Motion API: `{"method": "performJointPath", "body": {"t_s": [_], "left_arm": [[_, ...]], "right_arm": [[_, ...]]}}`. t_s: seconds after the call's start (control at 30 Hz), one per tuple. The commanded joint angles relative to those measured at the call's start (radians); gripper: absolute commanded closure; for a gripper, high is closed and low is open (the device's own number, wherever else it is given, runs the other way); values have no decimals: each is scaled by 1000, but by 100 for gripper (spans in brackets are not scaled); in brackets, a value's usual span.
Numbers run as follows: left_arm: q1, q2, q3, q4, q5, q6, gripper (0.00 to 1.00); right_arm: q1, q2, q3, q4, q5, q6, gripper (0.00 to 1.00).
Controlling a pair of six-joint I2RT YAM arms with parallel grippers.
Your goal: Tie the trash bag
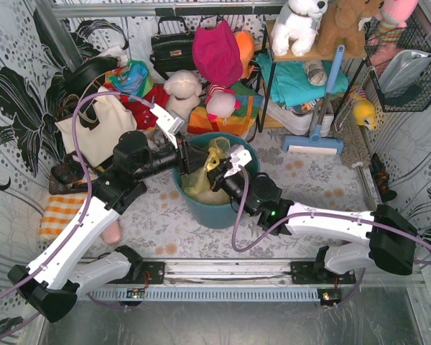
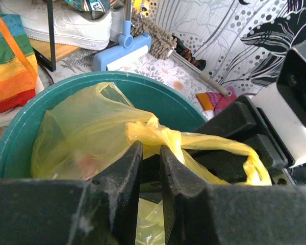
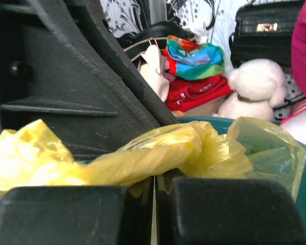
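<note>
The trash bag point(image 1: 200, 183) is thin yellow plastic and sits inside the round teal bin point(image 1: 223, 215) at the table's middle. One twisted top end point(image 3: 158, 150) runs sideways across the right wrist view. My right gripper point(image 3: 154, 179) is shut, and yellow film is pinched in its narrow slit. My left gripper point(image 2: 151, 149) stands slightly open just short of the bag's gathered neck point(image 2: 148, 130), with nothing between its fingers. From above, both grippers meet over the bin's mouth, the left gripper point(image 1: 189, 159) coming from the left and the right gripper point(image 1: 217, 172) from the right.
A cream tote bag point(image 1: 100, 128) leans behind the left arm. Soft toys point(image 1: 183, 90), a black handbag point(image 1: 172, 47) and a shelf rack point(image 1: 302, 79) crowd the back. A blue floor brush point(image 1: 314, 140) lies right of the bin, and an orange checked cloth point(image 1: 61, 212) lies at the left.
</note>
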Motion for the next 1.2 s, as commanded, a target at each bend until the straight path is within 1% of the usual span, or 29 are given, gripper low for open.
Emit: {"method": "performJointPath", "body": {"t_s": [0.0,0.1,0.2,0.3,0.33,0.4,0.5,0.57,0.63,0.67,0.8,0.97,1.07,1.17], "left_arm": [[-4,1,51,0,33,68,71],[-4,6,89,-31,-53,107,70],[-4,32,144,-49,-176,123,62],[-4,72,206,-52,-252,124,55],[-3,85,222,-48,-266,120,53],[-2,131,259,-52,-273,117,52],[-2,187,319,-110,-273,107,54],[-2,184,319,-138,-277,90,54],[-2,159,297,-152,-273,71,56],[-2,145,284,-159,-263,63,56],[-1,79,233,-177,-204,45,57],[-4,-2,156,-109,-91,-7,58],[-4,-1,147,-100,-26,-21,58],[-5,17,136,-93,8,-33,59]], "right_arm": [[12,-46,48,-119,106,68,100],[19,-62,33,-142,131,74,100],[20,-86,7,-143,128,78,100],[19,-112,-18,-138,110,74,100],[19,-119,-25,-136,102,71,100],[19,-133,-40,-118,78,68,100],[20,-137,-59,-68,48,57,100],[20,-124,-53,-55,44,44,100],[19,-104,-55,-12,44,35,100],[19,-93,-59,23,19,32,100],[19,-37,-50,144,-7,25,100],[20,63,-12,314,-1,4,100],[20,116,5,414,-1,-14,100],[19,151,16,490,-10,-21,100]]}}
